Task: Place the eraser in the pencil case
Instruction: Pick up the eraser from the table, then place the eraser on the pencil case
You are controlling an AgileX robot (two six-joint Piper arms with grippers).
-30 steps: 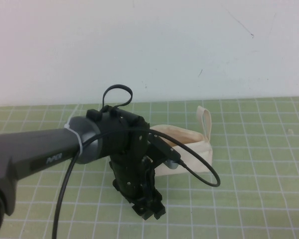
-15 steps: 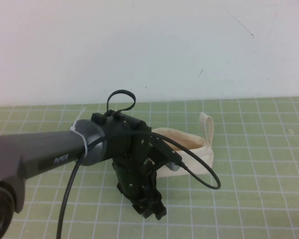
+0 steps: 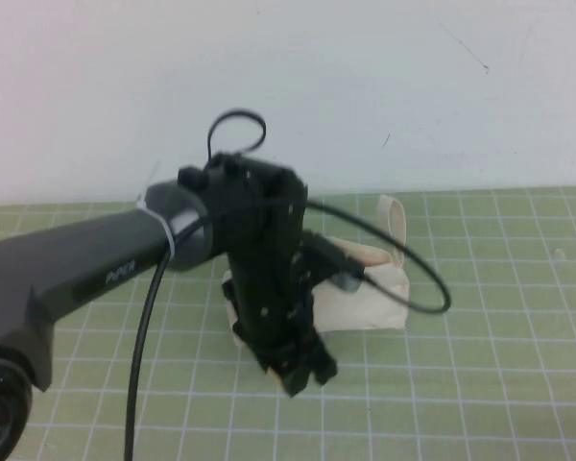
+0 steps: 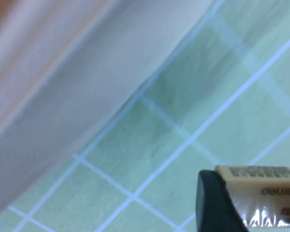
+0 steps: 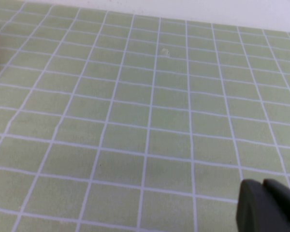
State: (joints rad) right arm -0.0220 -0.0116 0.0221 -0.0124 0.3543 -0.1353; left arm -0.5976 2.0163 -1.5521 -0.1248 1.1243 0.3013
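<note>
Here the left gripper (image 3: 302,370), just near of the cream pencil case (image 3: 370,293), pinches a tan eraser (image 4: 261,195) printed "deli". The right gripper (image 5: 270,208) hovers over the green mat (image 5: 135,121), fingers pressed together.

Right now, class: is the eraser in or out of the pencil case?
Out. The left gripper holds the eraser above the mat, beside the pencil case. The right gripper is shut.
</note>
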